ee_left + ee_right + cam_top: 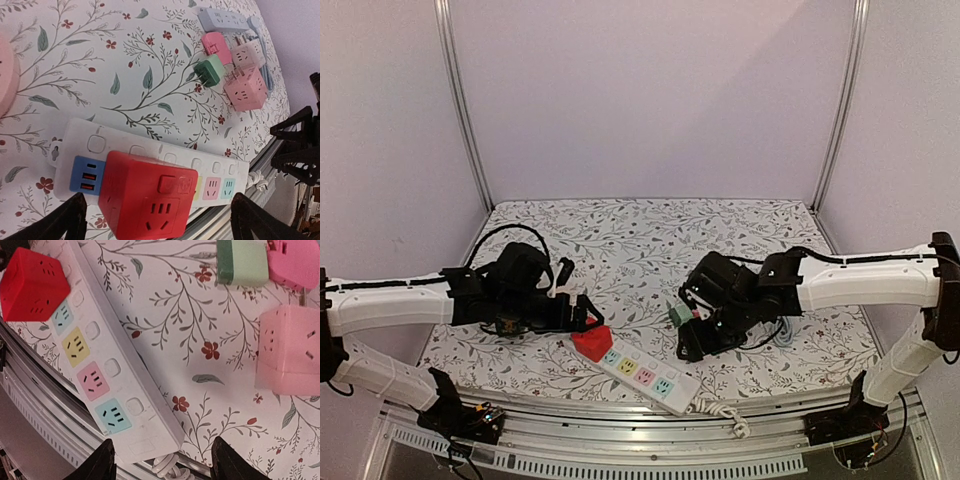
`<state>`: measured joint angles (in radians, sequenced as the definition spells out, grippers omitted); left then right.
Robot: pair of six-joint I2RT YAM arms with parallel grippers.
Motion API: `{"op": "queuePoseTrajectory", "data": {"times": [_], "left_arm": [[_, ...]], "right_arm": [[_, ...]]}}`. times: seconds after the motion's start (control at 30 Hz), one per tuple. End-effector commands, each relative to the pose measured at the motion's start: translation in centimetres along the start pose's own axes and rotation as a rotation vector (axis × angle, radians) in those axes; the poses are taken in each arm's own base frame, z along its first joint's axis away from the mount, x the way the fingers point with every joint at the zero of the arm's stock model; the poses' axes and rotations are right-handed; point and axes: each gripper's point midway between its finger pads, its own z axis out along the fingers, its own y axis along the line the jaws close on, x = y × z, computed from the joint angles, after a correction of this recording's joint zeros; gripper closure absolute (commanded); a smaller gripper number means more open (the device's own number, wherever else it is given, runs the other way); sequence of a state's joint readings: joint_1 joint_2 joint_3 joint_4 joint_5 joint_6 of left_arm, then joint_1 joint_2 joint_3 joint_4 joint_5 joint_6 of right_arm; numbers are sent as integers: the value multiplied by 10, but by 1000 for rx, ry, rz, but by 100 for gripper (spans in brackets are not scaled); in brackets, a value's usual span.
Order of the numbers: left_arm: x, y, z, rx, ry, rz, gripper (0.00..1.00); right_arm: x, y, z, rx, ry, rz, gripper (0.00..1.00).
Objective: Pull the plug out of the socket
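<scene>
A red cube plug [590,343] sits plugged into the left end of a white power strip [655,378] with coloured sockets, near the table's front edge. My left gripper [585,315] is open just behind the cube. In the left wrist view its dark fingers [65,222] stand wide on either side of the red cube [147,197] without touching it, above the strip [220,170]. My right gripper [690,345] is open and empty above the strip's right end [125,390]. The red cube [32,282] shows at the upper left of the right wrist view.
A green plug [210,70], a pink plug [217,45], two pink cube adapters [245,87] and a pale blue strip [222,20] lie loose to the right. The strip's coiled white cable [725,410] hangs over the metal front rail [620,435].
</scene>
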<state>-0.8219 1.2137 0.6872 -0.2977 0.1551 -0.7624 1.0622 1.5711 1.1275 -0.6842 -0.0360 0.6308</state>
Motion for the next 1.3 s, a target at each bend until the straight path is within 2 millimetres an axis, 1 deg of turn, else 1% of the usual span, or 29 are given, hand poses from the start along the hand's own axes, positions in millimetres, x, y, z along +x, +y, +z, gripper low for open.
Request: {"op": "queuePoseTrajectory", "data": {"times": [0.0, 0.1, 0.27, 0.33, 0.4, 0.5, 0.57, 0.73, 0.87, 0.97, 1.0, 1.03, 1.13, 1.27], "left_arm": [[1, 7, 2, 4, -8, -38, 2], [3, 10, 2, 2, -9, -47, 2], [7, 14, 2, -8, 0, -60, 2], [9, 15, 2, -8, 0, -67, 2], [9, 15, 2, -3, -5, -73, 1], [9, 15, 1, 2, -10, -73, 2], [8, 13, 0, 6, -13, -70, 2], [6, 11, 1, 10, -11, -63, 2], [6, 11, 3, 6, 1, -55, 2], [6, 9, 5, 18, 0, -51, 2], [6, 5, 5, 36, 2, -41, 2], [7, 1, 6, 57, 9, -32, 2], [9, -5, 8, 88, 29, -22, 1], [13, -6, 9, 97, 48, -29, 1]], "right_arm": [[49, 7, 4, 5, 69, 54, 36], [68, 21, 2, -18, 77, 55, 36], [81, 50, 4, -103, 70, 56, 34], [89, 61, 7, -138, 81, 56, 33], [99, 67, 11, -147, 98, 49, 31], [114, 64, 26, -106, 144, 35, 31], [119, 63, 33, -89, 162, 26, 30], [127, 66, 38, -75, 189, -12, 25], [135, 54, 44, -12, 216, -18, 24], [133, 43, 47, 50, 200, -10, 24], [129, 35, 49, 94, 171, -10, 23], [124, 27, 50, 134, 142, -1, 23], [107, 13, 51, 215, 89, 31, 23], [78, 6, 44, 246, 16, 35, 21]]}}
